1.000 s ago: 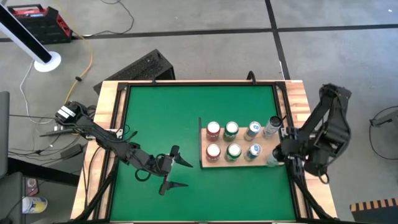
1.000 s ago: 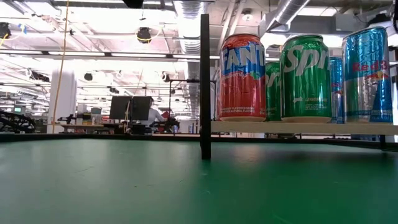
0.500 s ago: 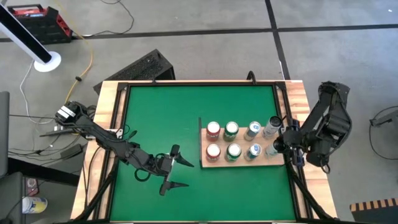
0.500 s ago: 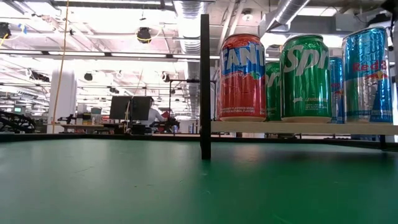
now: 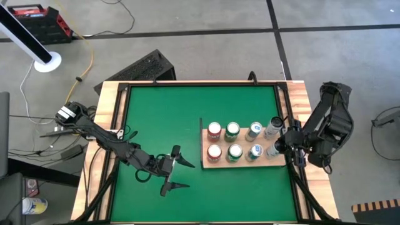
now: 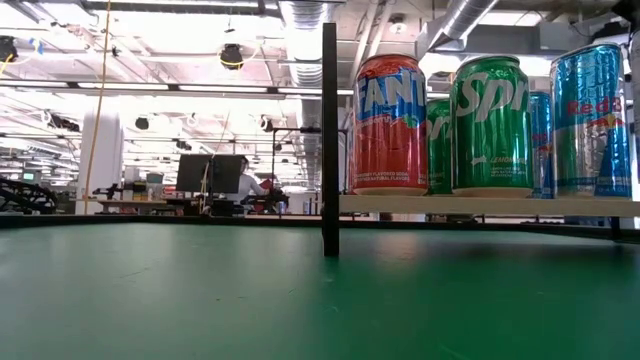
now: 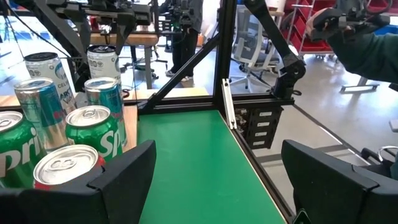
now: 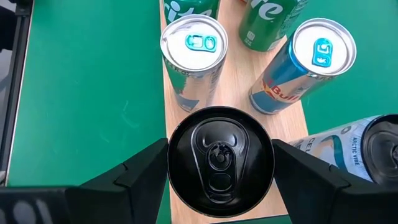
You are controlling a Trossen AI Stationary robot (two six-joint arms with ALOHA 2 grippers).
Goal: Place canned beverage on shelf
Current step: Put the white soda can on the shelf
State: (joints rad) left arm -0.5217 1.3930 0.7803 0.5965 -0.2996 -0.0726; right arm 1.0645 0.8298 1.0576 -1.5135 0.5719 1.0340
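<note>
At centre-bottom of the right wrist view, the right gripper (image 8: 220,165) has its 2 fingers (image 8: 142,167) spread either side of a black-topped can (image 8: 220,161). The can stands upright between them at the end of the shelf (image 8: 236,84); can't tell if the pads actually touch its sides or if there's a sliver of gap. Just past it on the light wood stand 2 more cans w/ blue tabs, a teal-and-silver can (image 8: 193,50) and a blue Red Bull can (image 8: 303,62), then green Sprite cans (image 8: 267,14) at the frame's top edge. A pale tall can (image 8: 357,144) shows at right-centre, beside the black-topped one.

In the high view the right gripper (image 5: 279,148) sits at right-centre, at the shelf's (image 5: 240,162) right end, w/ the arm folded off the table's right edge. Shelf holds 2 rows of cans, red tops at left, green in the middle, blue next, silver at far right.

Lower left of centre, the left gripper (image 5: 177,170) rests over bare green tabletop (image 5: 162,119), jaws wide apart, nothing between them, well apart from the shelf.

Low view: Fanta can (image 6: 390,124), Sprite can (image 6: 491,125) and Red Bull can (image 6: 591,118) side by side on the board, dark upright edge (image 6: 329,140) at its left.
</note>
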